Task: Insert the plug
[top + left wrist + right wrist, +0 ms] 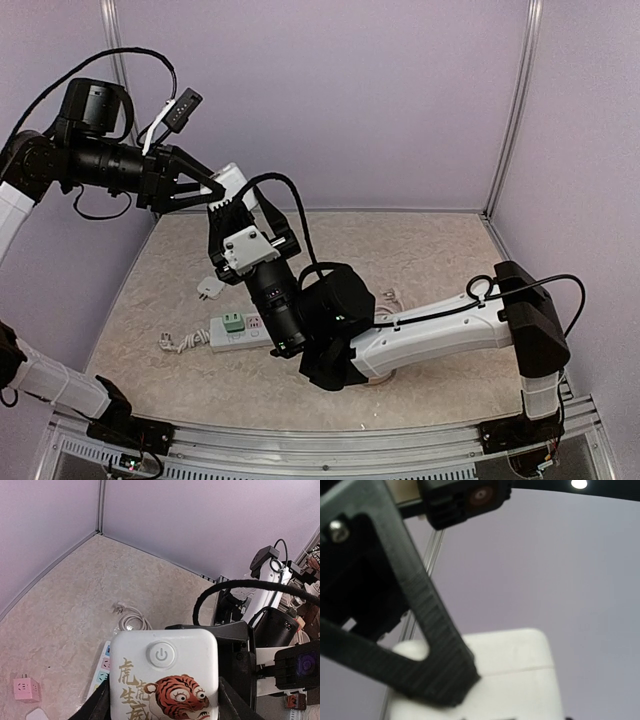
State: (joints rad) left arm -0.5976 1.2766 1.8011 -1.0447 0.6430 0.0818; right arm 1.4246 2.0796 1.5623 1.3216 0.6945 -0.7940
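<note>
My left gripper point(212, 190) is raised high and shut on a white block adapter point(235, 184). In the left wrist view the adapter point(165, 680) shows a power button and a tiger picture, and sits between my two dark fingers point(95, 706). My right gripper point(245, 213) reaches up to the adapter's far end. Its jaws are shut on it. The right wrist view shows the adapter point(515, 670) very close, with a left finger point(435, 660) across it. A white power strip point(240, 332) with coloured sockets lies on the table below and also shows in the left wrist view point(102, 667).
A small white plug point(208, 288) lies near the strip's far side. A pink cube adapter point(26, 689) and a coiled white cable point(132, 621) lie on the table. Purple walls enclose the back and sides. The right arm point(450, 325) spans the table's right half.
</note>
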